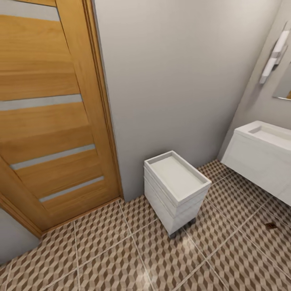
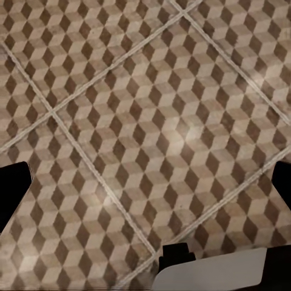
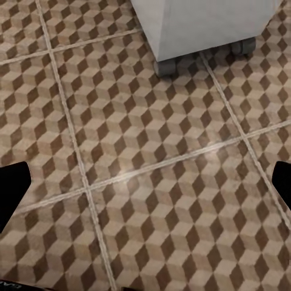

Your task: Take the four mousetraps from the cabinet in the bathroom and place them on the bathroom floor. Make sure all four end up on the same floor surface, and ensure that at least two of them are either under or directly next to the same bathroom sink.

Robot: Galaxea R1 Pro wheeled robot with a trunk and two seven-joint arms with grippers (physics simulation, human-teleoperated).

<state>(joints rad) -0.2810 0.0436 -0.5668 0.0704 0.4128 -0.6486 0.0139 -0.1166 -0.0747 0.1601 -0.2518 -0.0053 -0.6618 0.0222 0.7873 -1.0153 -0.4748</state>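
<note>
The cabinet is in view. The bathroom floor [image 1: 121, 258] of cube-pattern tiles spreads across the lower head view. The white sink [image 1: 268, 135] on its wall-hung vanity stands at the right edge. A small flat brown thing [image 1: 270, 225] lies on the tiles in front of the vanity; it is too small to tell whether it is a mousetrap. My left gripper [image 2: 145, 188] hangs open over bare bathroom floor [image 2: 151, 109], dark fingertips [image 2: 12, 194] far apart. My right gripper [image 3: 145, 188] is open too, above bathroom floor [image 3: 157, 157], with nothing between its fingertips [image 3: 12, 194].
A small white drawer unit [image 1: 176, 190] on castors stands against the grey wall in the middle, its base and wheels [image 3: 200, 30] close ahead of my right gripper. A wooden door [image 1: 48, 117] fills the left. A white robot part [image 2: 212, 273] shows near my left gripper.
</note>
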